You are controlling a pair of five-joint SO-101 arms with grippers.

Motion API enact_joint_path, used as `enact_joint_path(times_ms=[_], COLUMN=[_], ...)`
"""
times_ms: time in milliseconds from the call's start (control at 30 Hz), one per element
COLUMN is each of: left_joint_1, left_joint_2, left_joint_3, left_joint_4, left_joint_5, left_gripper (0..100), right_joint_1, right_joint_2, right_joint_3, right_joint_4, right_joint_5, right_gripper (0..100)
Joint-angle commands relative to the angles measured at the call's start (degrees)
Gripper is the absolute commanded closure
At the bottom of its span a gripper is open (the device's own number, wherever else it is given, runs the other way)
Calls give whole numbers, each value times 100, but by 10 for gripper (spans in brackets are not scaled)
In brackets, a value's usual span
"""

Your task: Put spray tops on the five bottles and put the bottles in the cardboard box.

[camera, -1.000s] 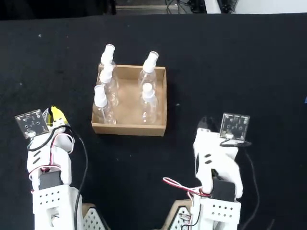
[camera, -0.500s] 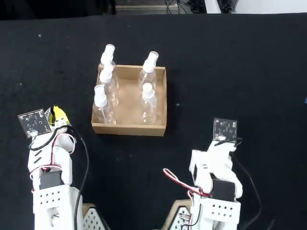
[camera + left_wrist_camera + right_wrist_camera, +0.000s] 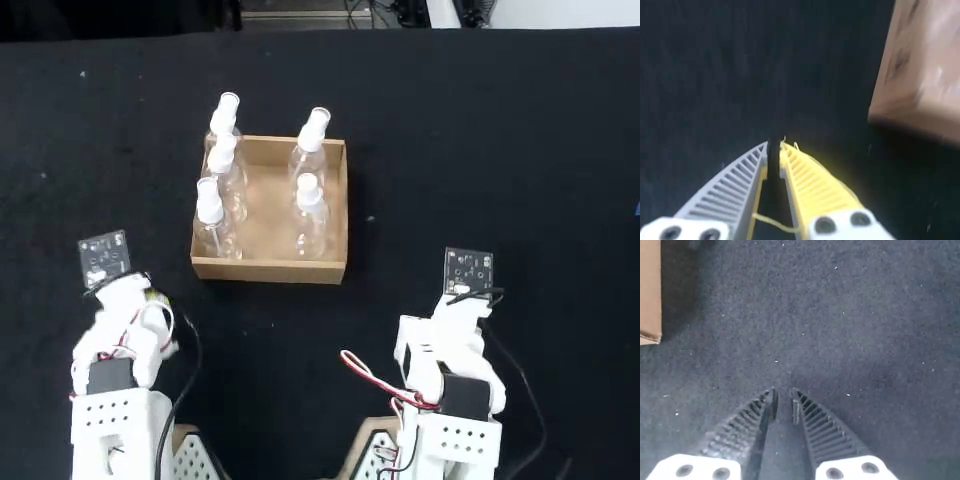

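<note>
A black, felt-like cloth covers the desk (image 3: 520, 130) from edge to edge, flecked with pale lint. Beyond its far edge lies a strip of the room: dark cables (image 3: 395, 12) and, at the far right, a pale surface (image 3: 560, 12) that may be a wall, though too little of it shows to be sure.

The cardboard box (image 3: 268, 268) sits open-topped near the middle of the desk, slightly left. Five clear bottles stand upright in it, each with a white spray top: three down the left side, the far-left bottle (image 3: 224, 122), the mid-left bottle (image 3: 224, 168) and the near-left bottle (image 3: 211, 218), and two down the right side, the far-right bottle (image 3: 311, 142) and the near-right bottle (image 3: 309, 212).

The left arm (image 3: 112, 350) is folded at the near left, the right arm (image 3: 448, 350) at the near right, both well apart from the box. The left tool (image 3: 774, 149), one finger grey and one yellow, has its tips together and holds nothing, with a box corner just beyond it. The right tool (image 3: 782, 399) is narrow, a slim gap between its tips, and holds nothing over bare cloth.
</note>
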Motion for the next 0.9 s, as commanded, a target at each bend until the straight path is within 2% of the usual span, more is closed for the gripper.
enact_joint_path(times_ms=[0,133,333,867], left_joint_1=[66,57,92,110], left_joint_2=[-563,-1169,-1890,-2145], left_joint_3=[84,145,101,92], left_joint_4=[712,967,2514,2593], left_joint_5=[-18,-18,-35,-26], left_gripper=[970,970,969,970], right_joint_1=[70,70,70,44], right_joint_2=[-391,-391,-391,-593], right_joint_3=[-13,-13,-13,-22], right_joint_4=[53,53,53,97], right_joint_5=[18,18,18,18], right_gripper=[987,987,987,987])
